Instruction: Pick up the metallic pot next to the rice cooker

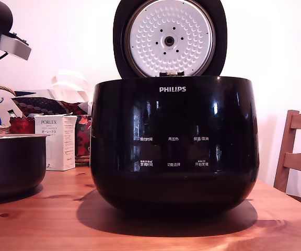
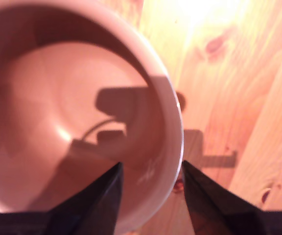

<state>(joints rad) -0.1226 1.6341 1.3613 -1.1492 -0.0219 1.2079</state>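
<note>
Warm knotty pine planks make up the worktop (image 1: 155,230), backed by a plain white wall, with a wooden slat-back chair (image 1: 298,151) at the exterior view's right. Filling the middle of that view stands the very large glossy black rice cooker (image 1: 174,146) with a white PHILIPS logo, its round lid (image 1: 170,37) raised to show a dimpled silver-white inner plate. At the exterior view's left edge, apart from the cooker, sits the round dark metallic pot (image 1: 12,162) with a thin lighter rim; a white PORLEX box (image 1: 56,142) stands behind and between them. In the wrist view the gripper (image 2: 151,174) is spread wide, its two dark fingers (image 2: 99,198) straddling the pot's rim, one inside the empty bowl, one outside over the wood.
</note>
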